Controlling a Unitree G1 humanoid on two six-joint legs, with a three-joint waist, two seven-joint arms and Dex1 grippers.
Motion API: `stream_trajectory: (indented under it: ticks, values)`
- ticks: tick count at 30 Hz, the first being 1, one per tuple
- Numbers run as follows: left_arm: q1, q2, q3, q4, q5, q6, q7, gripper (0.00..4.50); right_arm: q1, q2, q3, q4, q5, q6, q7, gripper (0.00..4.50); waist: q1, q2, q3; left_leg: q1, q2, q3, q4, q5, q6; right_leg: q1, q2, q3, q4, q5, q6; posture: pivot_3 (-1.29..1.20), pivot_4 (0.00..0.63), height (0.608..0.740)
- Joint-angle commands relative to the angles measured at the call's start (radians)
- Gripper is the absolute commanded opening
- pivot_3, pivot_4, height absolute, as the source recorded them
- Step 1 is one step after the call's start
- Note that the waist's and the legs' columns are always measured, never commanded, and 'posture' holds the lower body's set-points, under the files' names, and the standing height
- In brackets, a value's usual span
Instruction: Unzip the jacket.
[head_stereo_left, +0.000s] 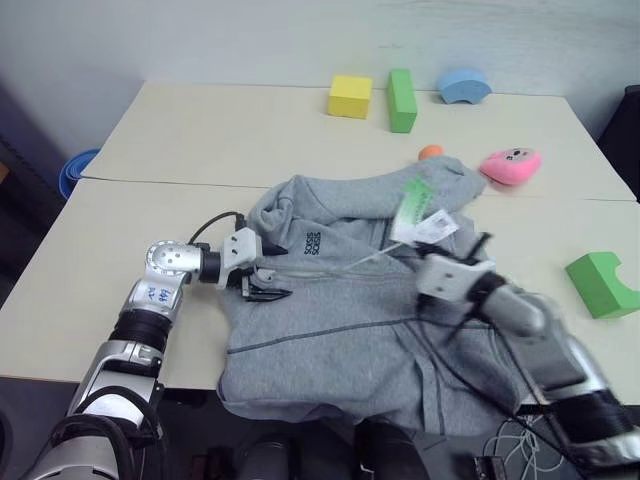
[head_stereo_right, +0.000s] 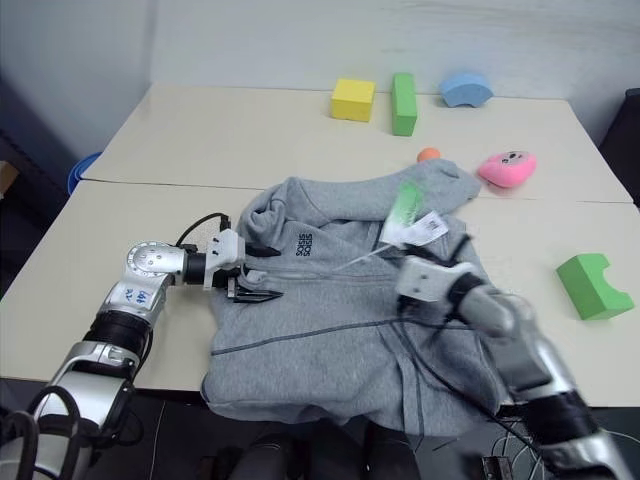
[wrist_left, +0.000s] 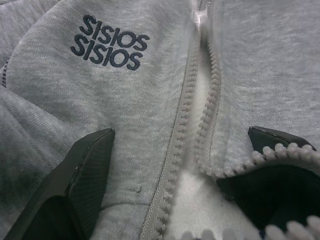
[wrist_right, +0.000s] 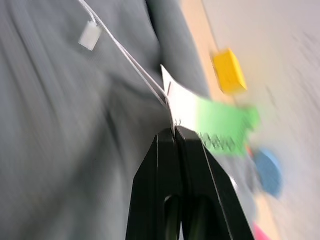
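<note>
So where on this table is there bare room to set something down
The beige table is bare on its far left, bordered by the yellow foam block and the light grey hooded zip-up jacket. Another patch lies between the pink toy and green notched block. Around the jacket it is crowded.

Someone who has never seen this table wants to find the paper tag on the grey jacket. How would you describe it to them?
Start at the grey hooded jacket spread over the near edge of the table. Go up to its far right part, near the pink toy. The tag is held there in my right gripper, on a thin string, a white and bright green slip of paper, flat and printed, unlike the foam blocks farther back.
</note>
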Motion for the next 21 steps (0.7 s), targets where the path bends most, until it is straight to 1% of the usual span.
stream_trajectory:
  ticks: [1, 4, 7, 11, 14, 16, 19, 20, 21]
  values:
    - [0.053, 0.002, -0.034, 0.037, 0.055, 0.014, 0.019, 4.5, 0.074, -0.09, -0.161, 0.039, 0.035, -0.053, -0.022, 0.02, 0.0, 0.001, -0.001, 0.001, 0.0, 0.0, -0.001, 0.0, 0.0, 0.001, 0.0, 0.0, 0.0, 0.0, 0.0, 0.0, 0.15, 0.74]
    - [0.062, 0.002, -0.039, 0.042, 0.061, 0.025, 0.029, 4.5, 0.144, -0.159, -0.278, 0.102, 0.056, -0.087, -0.028, 0.02, 0.0, 0.003, -0.002, 0.002, 0.0, 0.002, -0.001, 0.0, 0.0, 0.002, -0.001, 0.001, 0.0, 0.0, 0.0, 0.0, 0.15, 0.74]
    - [0.076, 0.006, -0.05, 0.047, 0.072, 0.024, 0.034, 4.5, 0.196, -0.221, -0.385, 0.224, 0.072, -0.15, -0.06, 0.02, 0.0, 0.004, -0.003, 0.003, 0.0, 0.003, -0.001, 0.001, 0.001, 0.002, -0.002, 0.001, 0.0, 0.0, 0.0, 0.0, 0.15, 0.74]
    - [0.09, 0.007, -0.056, 0.05, 0.076, 0.028, 0.04, 4.5, 0.216, -0.289, -0.462, 0.405, 0.069, -0.221, -0.122, 0.02, -0.002, 0.007, -0.004, 0.004, 0.0, 0.004, -0.002, 0.001, 0.001, 0.002, -0.002, 0.002, -0.001, 0.0, 0.001, 0.0, 0.15, 0.74]
    - [0.087, 0.005, -0.057, 0.056, 0.077, 0.033, 0.045, 4.5, 0.187, -0.329, -0.473, 0.498, 0.062, -0.255, -0.167, 0.02, -0.003, 0.009, -0.006, 0.006, 0.0, 0.005, -0.003, 0.001, 0.001, 0.003, -0.003, 0.003, -0.001, 0.0, 0.001, 0.0, 0.15, 0.74]
    - [0.087, 0.003, -0.059, 0.061, 0.078, 0.032, 0.046, 4.5, 0.151, -0.346, -0.455, 0.536, 0.053, -0.272, -0.193, 0.02, -0.004, 0.012, -0.007, 0.007, 0.0, 0.006, -0.003, 0.001, 0.001, 0.003, -0.003, 0.004, -0.001, 0.0, 0.001, 0.0, 0.15, 0.74]
    - [0.091, 0.003, -0.062, 0.068, 0.082, 0.02, 0.046, 4.5, 0.097, -0.354, -0.424, 0.576, 0.048, -0.295, -0.207, 0.02, -0.004, 0.012, -0.008, 0.01, 0.0, 0.007, -0.004, 0.001, 0.001, 0.006, -0.003, 0.005, -0.001, 0.0, 0.001, 0.0, 0.15, 0.74]
    - [0.093, 0.004, -0.061, 0.07, 0.082, 0.015, 0.044, 4.5, 0.077, -0.354, -0.409, 0.592, 0.06, -0.311, -0.182, 0.02, -0.004, 0.012, -0.008, 0.011, 0.0, 0.007, -0.004, 0.001, 0.001, 0.007, -0.003, 0.005, -0.001, 0.0, 0.001, 0.0, 0.15, 0.74]
    - [0.096, 0.006, -0.061, 0.071, 0.08, 0.01, 0.042, 4.5, 0.049, -0.351, -0.397, 0.613, 0.062, -0.331, -0.19, 0.02, -0.005, 0.012, -0.008, 0.013, 0.0, 0.007, -0.005, 0.001, 0.001, 0.008, -0.004, 0.005, -0.002, 0.0, 0.001, 0.0, 0.15, 0.74]
